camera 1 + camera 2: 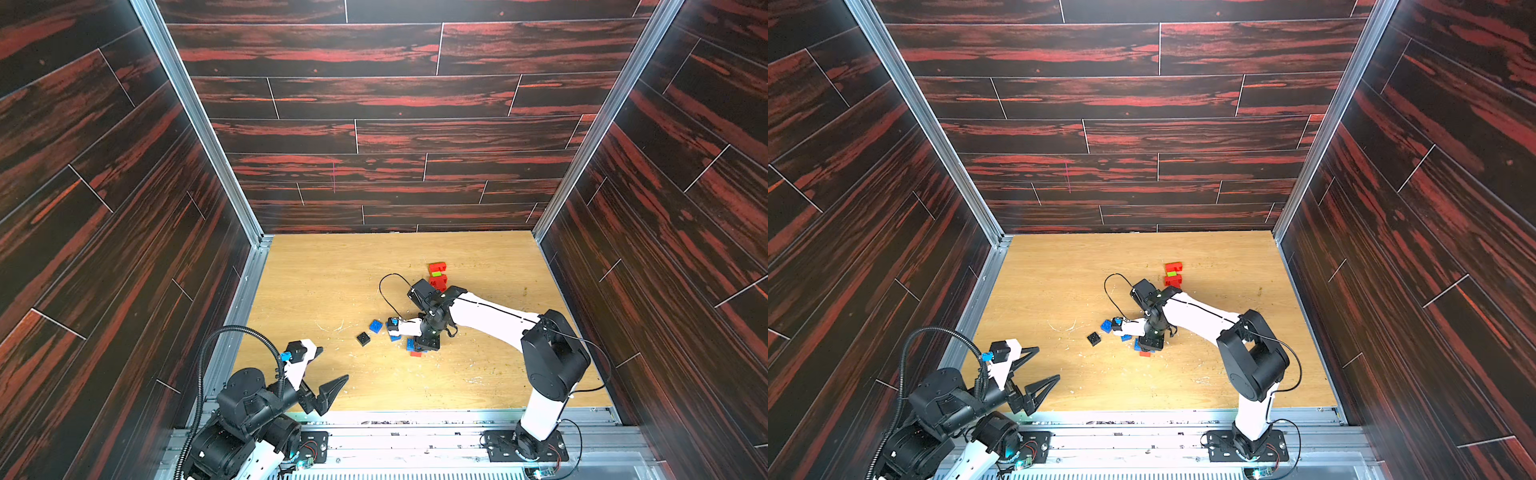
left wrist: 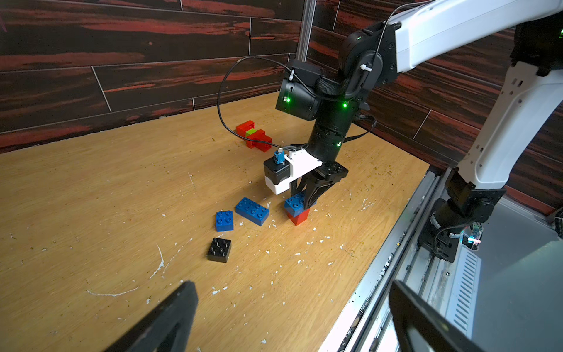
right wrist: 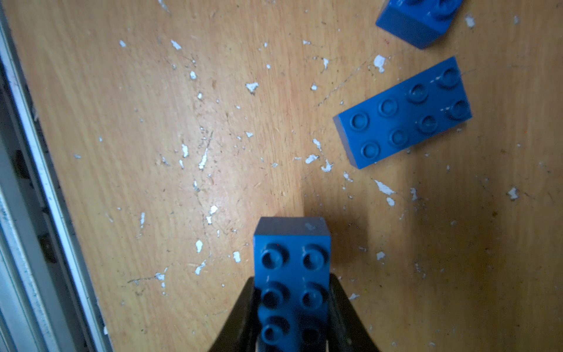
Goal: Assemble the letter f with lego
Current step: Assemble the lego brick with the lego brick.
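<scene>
The right gripper is closed partway, its two black fingers pressed against the long sides of a blue oblong brick, which is clamped between them with the studs facing up. In the left wrist view this gripper is seen pointing straight down, and the clamped brick is seated on top of a red brick that stands on the table. A second blue oblong brick lies flat just beside this stack, and a blue square brick lies next to that one. A black square brick is set a little apart from the blue pieces, toward the left arm. A red and lime-green assembly is located farther back on the table, beyond the right wrist. The left gripper is spread to its full width near the front left corner; nothing is held or touched by it.
</scene>
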